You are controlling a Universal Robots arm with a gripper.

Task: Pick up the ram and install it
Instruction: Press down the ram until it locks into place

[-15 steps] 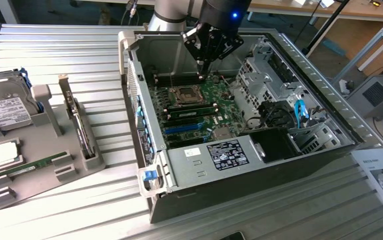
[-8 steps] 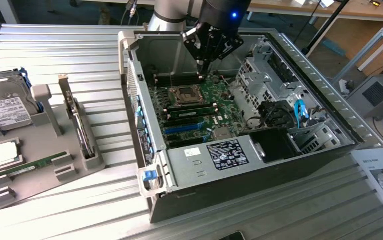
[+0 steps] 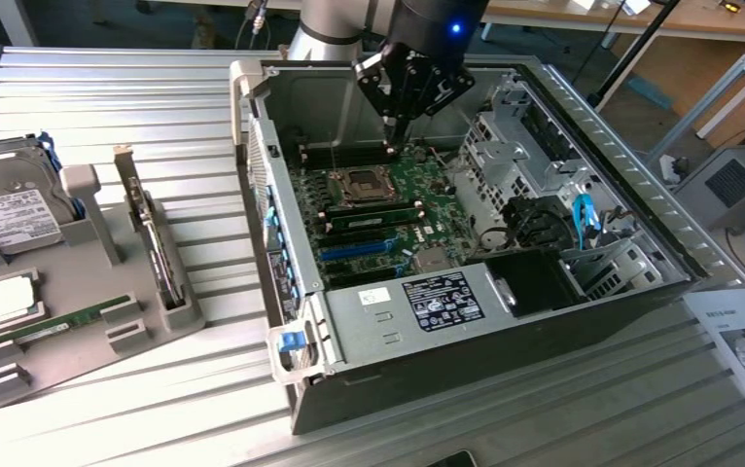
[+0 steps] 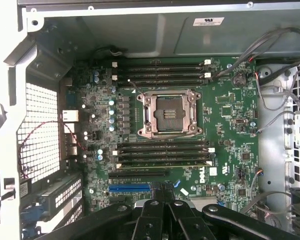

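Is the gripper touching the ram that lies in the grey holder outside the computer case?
Apart. The exterior view shows the gripper above the motherboard inside the case, while the ram lies in the grey holder, far toward that view's left.

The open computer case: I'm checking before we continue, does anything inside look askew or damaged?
Nothing stands out. The green motherboard lies flat in the grey metal computer case, its square CPU socket is empty, and one green ram stick sits straight in its slot.

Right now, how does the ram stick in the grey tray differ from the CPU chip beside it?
The ram is long and narrow, the CPU chip square. The ram is green, the CPU chip silvery. The ram stands on its long edge in the grey tray, the CPU chip lies flat.
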